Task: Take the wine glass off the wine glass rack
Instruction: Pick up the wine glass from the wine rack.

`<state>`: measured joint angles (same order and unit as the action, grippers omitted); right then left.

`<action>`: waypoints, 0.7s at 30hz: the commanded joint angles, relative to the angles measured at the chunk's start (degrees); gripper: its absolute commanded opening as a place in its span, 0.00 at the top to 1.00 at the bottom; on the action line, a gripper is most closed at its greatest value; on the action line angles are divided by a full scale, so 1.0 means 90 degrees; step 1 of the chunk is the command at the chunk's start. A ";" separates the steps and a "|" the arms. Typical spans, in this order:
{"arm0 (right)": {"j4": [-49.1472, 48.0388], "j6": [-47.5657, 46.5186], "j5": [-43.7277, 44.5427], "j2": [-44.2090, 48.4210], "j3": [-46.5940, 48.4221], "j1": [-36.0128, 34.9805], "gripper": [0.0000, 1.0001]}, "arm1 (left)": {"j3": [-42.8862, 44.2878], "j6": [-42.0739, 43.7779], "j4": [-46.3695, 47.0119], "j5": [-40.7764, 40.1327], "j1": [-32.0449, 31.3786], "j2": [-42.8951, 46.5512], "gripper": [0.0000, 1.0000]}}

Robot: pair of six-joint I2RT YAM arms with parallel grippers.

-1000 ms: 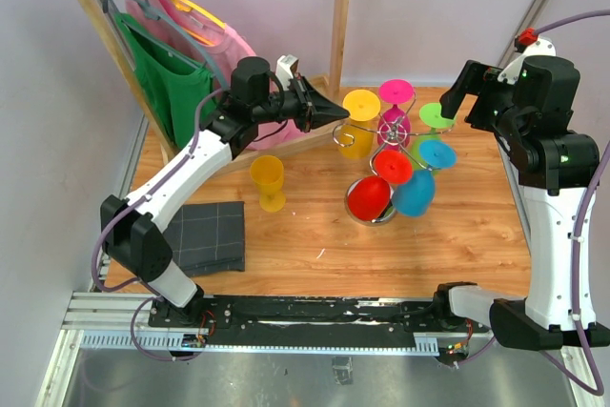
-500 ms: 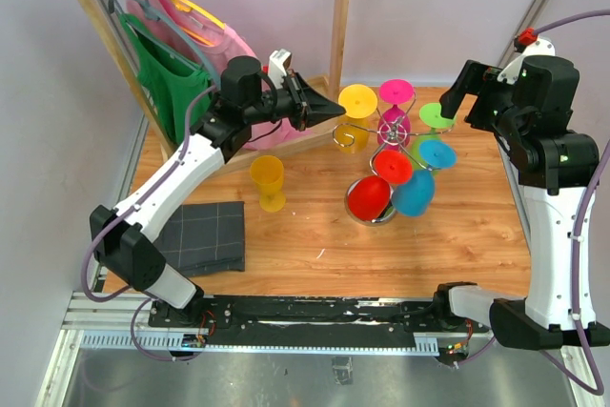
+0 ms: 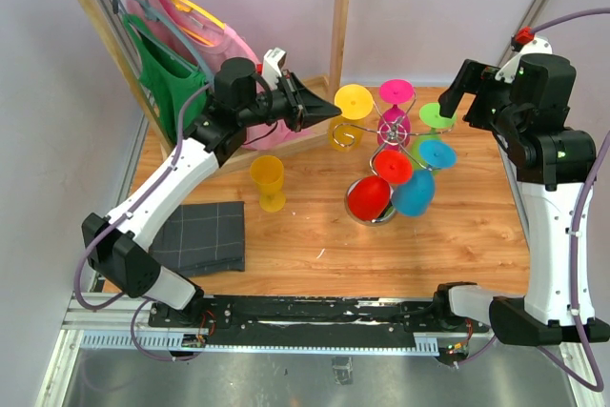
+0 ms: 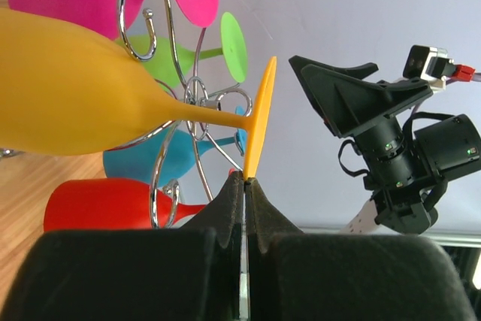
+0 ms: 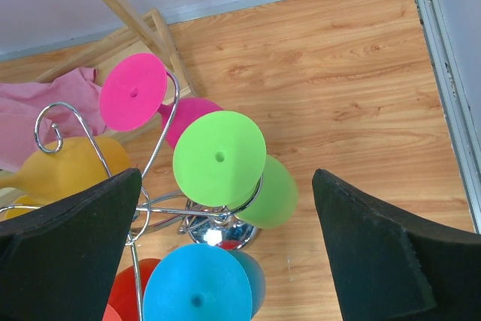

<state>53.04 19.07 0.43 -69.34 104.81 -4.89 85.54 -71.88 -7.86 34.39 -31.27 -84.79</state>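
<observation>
Left wrist | yellow wine glass (image 4: 83,103) bowl cropped | red glass (image 4: 105,204) partly hidden

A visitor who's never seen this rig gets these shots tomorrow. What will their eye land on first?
The chrome wine glass rack, right of centre from above, draws the eye with its brightly coloured glasses. The left claw is shut on the foot edge of its yellow wine glass; the right claw hangs open above the green wine glass.
</observation>
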 commanded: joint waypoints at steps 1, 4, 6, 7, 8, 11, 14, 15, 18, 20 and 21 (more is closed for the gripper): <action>-0.0038 -0.0019 -0.0011 0.0058 0.0039 0.0103 0.01 | -0.0012 0.0385 0.0121 -0.0220 0.0037 0.0298 1.00; -0.0053 -0.0010 -0.0016 0.0092 -0.0009 0.0103 0.01 | 0.0012 0.0571 0.0060 -0.0358 0.0079 0.0325 1.00; -0.0063 -0.0004 -0.0018 0.0102 -0.0033 0.0103 0.02 | 0.0000 0.0630 0.0018 -0.0401 0.0111 0.0337 1.00; -0.0065 -0.0004 -0.0017 0.0105 -0.0042 0.0103 0.01 | -0.0009 0.0651 0.0006 -0.0412 0.0117 0.0344 1.00; -0.0063 -0.0016 -0.0018 0.0107 -0.0049 0.0103 0.01 | -0.0003 0.0673 -0.0017 -0.0418 0.0123 0.0356 1.00; -0.0063 -0.0028 -0.0015 0.0107 -0.0051 0.0108 0.02 | 0.0029 0.0822 -0.0079 -0.0451 0.0131 0.0387 1.00; -0.0087 -0.0020 -0.0018 0.0112 -0.0078 0.0103 0.01 | 0.0113 0.1030 -0.0121 -0.0433 0.0141 0.0399 1.00; -0.0096 -0.0012 -0.0020 0.0116 -0.0096 0.0103 0.02 | 0.0140 0.1129 -0.0131 -0.0412 0.0144 0.0398 1.00; -0.0116 -0.0009 -0.0036 0.0108 -0.0104 0.0103 0.02 | 0.0268 0.1440 -0.0211 -0.0350 0.0153 0.0372 1.00; -0.0121 -0.0003 -0.0035 0.0098 -0.0085 0.0106 0.01 | 0.0339 0.1609 -0.0286 -0.0335 0.0154 0.0369 1.00; -0.0121 -0.0016 -0.0037 0.0087 -0.0076 0.0104 0.02 | 0.0365 0.1690 -0.0306 -0.0322 0.0154 0.0376 1.00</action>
<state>52.93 19.07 0.43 -69.21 104.25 -4.89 85.76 -61.80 -10.57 30.65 -30.11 -83.07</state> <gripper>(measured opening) 0.986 0.011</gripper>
